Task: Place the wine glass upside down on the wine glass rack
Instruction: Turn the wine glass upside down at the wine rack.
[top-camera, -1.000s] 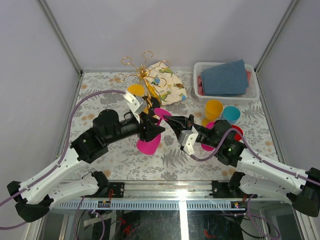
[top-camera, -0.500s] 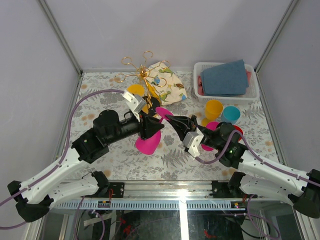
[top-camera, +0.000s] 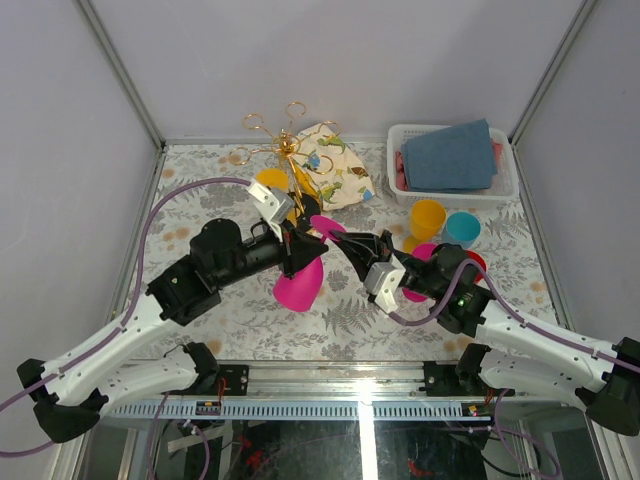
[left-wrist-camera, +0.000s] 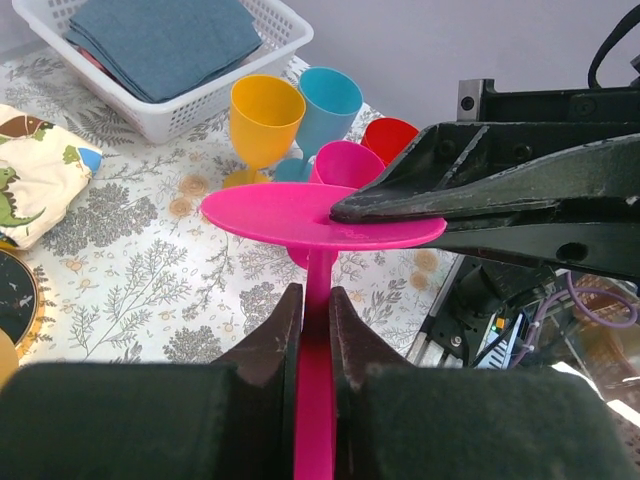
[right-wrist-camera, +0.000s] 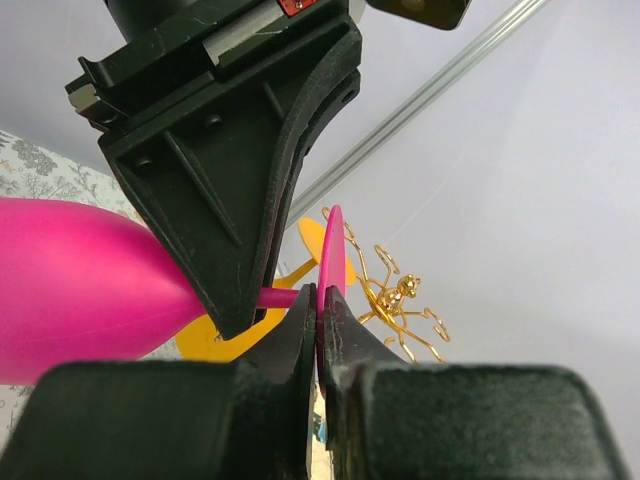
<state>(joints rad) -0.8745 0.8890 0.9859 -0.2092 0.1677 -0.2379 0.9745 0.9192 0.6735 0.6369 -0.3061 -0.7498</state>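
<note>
Handover in mid-air over the middle of the table (top-camera: 190, 200). The pink wine glass (top-camera: 298, 285) lies tilted on its side, clear of the surface, with its bowl toward the arm bases and its foot toward the back.

Change over the last second: the left gripper (left-wrist-camera: 316, 300) stood open on either side of the stem and has now closed. In the left wrist view both fingers press the stem just below the foot. The right gripper (right-wrist-camera: 320, 300) is as it was, clamped thin on the rim of the foot disc, which sits edge-on between its pads. Both claws now hold the glass at once.

The wine glass rack (top-camera: 285, 150) stands at the back, behind the glass and not touching it. None of its loop arms carries the pink glass.

Judgement: the stem grip looks secured, so the right claw can likely let go of the foot. That would free the disc to slide into a loop, bowl hanging down.

Risk: with two rigid holds on one thin stem, any arm movement before the release could strain or twist the glass.
</note>
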